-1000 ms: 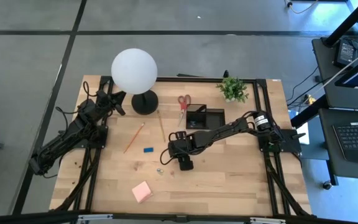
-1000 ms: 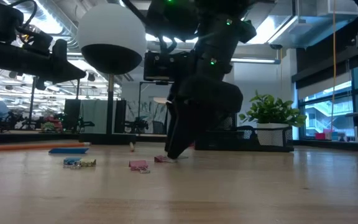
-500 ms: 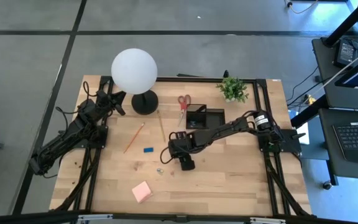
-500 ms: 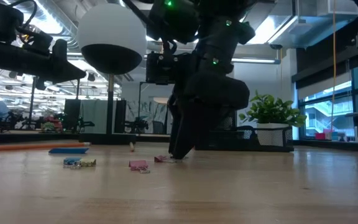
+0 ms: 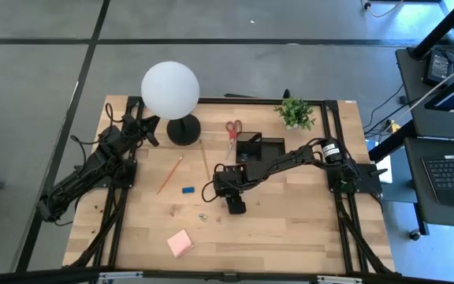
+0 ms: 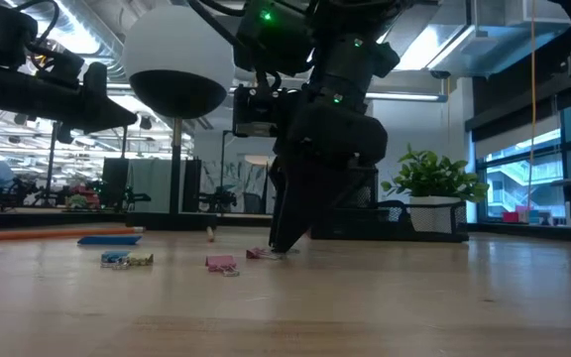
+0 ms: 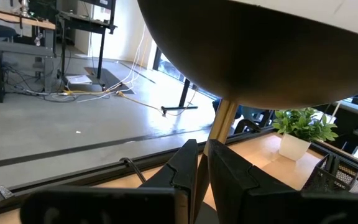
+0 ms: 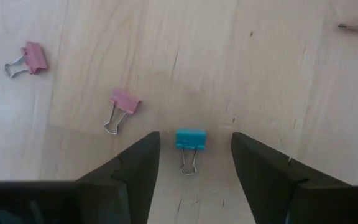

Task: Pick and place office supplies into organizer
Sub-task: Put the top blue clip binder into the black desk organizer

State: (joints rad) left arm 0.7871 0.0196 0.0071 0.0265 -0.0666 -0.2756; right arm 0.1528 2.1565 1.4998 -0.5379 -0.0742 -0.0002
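A light wooden desk is seen from above, set on a grey floor, with a white globe lamp standing at about 11 o'clock and a small green potted plant at about 1 o'clock. The black organizer sits just right of the desk's middle, toward 12 o'clock, with red-handled scissors lying just beside it on its 9 o'clock side.

The right gripper is lowered near the desk's middle, its fingers spread apart and holding nothing. A blue binder clip lies on the wood between the two fingers, with a gap on each side. Two pink binder clips are seen near it on the bare wood, apart from each other. In the low view the fingertips are down at the desk surface.

The left gripper is parked at about 10 o'clock, close to the lamp's stem, its fingers nearly together with only a thin slit between them and nothing held.

Elsewhere a wooden pencil lies at about 9 o'clock of the right gripper, a small blue eraser just beside it, and a pink sticky-note pad rests toward 7 o'clock.
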